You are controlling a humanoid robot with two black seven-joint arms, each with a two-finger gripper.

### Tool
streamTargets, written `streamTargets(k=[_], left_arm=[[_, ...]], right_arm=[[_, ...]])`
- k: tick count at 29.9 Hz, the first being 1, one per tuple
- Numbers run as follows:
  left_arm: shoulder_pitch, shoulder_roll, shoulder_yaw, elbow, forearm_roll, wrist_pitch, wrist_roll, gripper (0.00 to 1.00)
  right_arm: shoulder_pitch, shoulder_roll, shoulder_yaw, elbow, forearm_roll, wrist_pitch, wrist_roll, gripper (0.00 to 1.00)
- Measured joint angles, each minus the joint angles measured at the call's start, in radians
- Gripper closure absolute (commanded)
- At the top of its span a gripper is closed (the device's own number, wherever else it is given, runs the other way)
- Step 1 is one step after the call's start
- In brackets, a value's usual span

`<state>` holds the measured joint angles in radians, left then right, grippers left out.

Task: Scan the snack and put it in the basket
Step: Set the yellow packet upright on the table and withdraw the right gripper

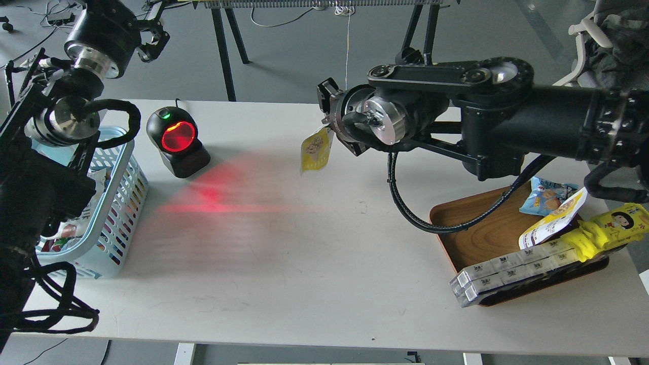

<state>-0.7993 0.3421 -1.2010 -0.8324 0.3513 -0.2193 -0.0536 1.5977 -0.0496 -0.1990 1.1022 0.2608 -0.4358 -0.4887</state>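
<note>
The snack [315,150], a small yellow pouch with a white top, hangs from my right gripper [328,121], which is shut on its top edge. It hangs above the table's middle back, right of the black scanner [178,140] with its red glowing window, whose red light falls on the table. The light-blue basket [119,213] stands at the table's left edge, partly hidden by my left arm. My left gripper [153,41] is raised beyond the table's far left corner, open and empty.
A brown wooden tray [476,223] at the right holds a light-blue snack bag [543,196], a second yellow-and-white pouch [552,219], a long yellow wrapper [611,226] and a strip of clear boxes [507,271]. The basket holds several items. Trestle legs stand behind the table.
</note>
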Motion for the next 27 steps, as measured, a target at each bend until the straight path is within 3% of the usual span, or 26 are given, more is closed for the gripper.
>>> streamTargets(k=[9,15,22,27], left_arm=[[-0.002,-0.003,0.000,0.001,0.000,0.000,0.000,0.00],[-0.002,-0.003,0.000,0.001,0.000,-0.001,0.000,0.00],[0.001,-0.003,0.000,0.001,0.000,-0.001,0.000,0.00],[0.004,-0.003,0.000,0.001,0.000,-0.002,0.000,0.00]], right_arm=[[-0.077,0.049,0.016,-0.062,-0.003,0.001,0.000,0.99],[-0.081,0.050,0.018,-0.074,-0.005,0.001,0.000,0.92],[-0.091,0.050,0.018,-0.090,-0.004,0.002,0.000,0.90],[-0.100,0.050,0.021,-0.106,-0.003,0.003,0.000,0.59]])
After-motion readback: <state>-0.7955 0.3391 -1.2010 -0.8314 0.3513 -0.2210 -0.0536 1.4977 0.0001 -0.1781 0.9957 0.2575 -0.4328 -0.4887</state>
